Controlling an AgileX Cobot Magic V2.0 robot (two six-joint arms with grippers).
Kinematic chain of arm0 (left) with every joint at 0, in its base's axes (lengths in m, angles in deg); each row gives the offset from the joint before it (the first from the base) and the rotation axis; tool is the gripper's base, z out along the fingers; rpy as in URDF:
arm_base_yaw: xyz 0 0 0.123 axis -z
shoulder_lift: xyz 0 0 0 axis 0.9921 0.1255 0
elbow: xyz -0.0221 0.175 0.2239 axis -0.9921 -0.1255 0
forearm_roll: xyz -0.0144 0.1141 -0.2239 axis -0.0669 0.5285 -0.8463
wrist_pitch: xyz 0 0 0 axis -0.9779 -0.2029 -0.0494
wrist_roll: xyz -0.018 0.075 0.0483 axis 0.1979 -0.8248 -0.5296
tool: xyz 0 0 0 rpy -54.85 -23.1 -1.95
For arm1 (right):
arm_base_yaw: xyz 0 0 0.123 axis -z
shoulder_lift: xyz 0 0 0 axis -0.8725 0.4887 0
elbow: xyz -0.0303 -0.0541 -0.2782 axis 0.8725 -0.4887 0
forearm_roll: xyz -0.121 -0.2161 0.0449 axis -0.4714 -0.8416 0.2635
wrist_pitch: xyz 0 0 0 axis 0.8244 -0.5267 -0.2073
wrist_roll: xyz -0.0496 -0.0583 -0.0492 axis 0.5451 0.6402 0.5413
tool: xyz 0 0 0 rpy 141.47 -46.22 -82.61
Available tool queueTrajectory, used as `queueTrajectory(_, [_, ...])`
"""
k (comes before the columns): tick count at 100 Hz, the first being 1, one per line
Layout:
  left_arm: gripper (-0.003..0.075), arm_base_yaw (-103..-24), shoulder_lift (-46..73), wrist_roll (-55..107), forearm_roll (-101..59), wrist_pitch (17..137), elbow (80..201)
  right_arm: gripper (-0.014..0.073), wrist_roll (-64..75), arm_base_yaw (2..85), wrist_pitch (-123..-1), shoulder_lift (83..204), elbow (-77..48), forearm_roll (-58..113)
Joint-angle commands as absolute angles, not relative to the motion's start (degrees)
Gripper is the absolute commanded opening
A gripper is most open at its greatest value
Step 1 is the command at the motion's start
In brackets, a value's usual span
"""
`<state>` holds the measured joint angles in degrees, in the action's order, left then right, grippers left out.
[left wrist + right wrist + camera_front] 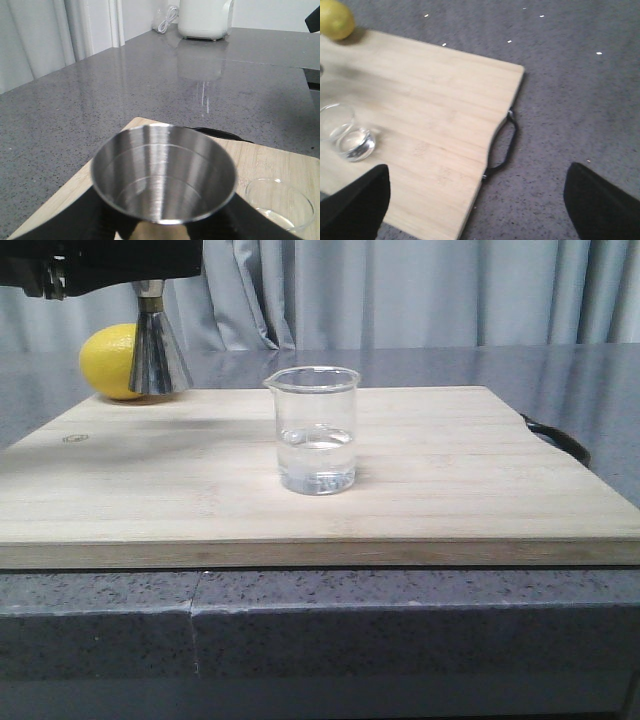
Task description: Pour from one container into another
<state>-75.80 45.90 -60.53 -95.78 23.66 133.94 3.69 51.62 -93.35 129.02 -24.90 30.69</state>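
Glass beaker (pixel 316 430) upright near the middle of the wooden cutting board (pixel 450 490), some clear water in the bottom, pouring lip turned to the left. Nothing touching the beaker.

Steel jigger (pixel 157 345) up in the air at the far left corner of the board, upright, lower cone showing in the front view, thin brass band at the waist. Left gripper (pixel 150 280) clamped on the jigger near its waist, black fingers on either side. From the left wrist camera, open top cup of the jigger (pixel 164 172) right in front, shiny inside, beaker (pixel 280 202) on the board beyond it.

Yellow lemon (pixel 112 362) behind the jigger, on the back left corner of the board.

Right gripper (pixel 477 200) off to the right side of the board, above its black handle (pixel 502 145), fingers (pixel 355 205) wide apart, holding nothing. Beaker (pixel 342 131) well apart from that gripper.
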Motion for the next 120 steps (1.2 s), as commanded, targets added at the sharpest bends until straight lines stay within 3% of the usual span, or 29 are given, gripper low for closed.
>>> queueTrajectory(1, [0.0291,-75.23,43.46,-59.76,-101.47,18.48,135.42,0.0637,4.38,47.7,-93.57,131.54,-20.12,28.83])
queueTrajectory(31, [0.0291,-75.23,43.46,-59.76,-101.47,18.48,135.42,0.0637,3.64,38.3,-115.13,143.74,-4.94,27.37])
queueTrajectory(60, [0.0291,-75.23,43.46,-59.76,-101.47,18.58,135.42,0.0636,-4.9,25.01,-118.18,152.16,-3.09,9.92])
queueTrajectory(81, [0.0291,-75.23,43.46,-59.76,-101.47,18.58,135.42,0.0636,-4.6,24.28,-106.98,150.8,-7.41,15.05])
queueTrajectory(120, [0.0291,-75.23,43.46,-59.76,-101.47,18.58,135.42,0.0636,3.22,24.05,-62.49,142.37,-35.41,32.75])
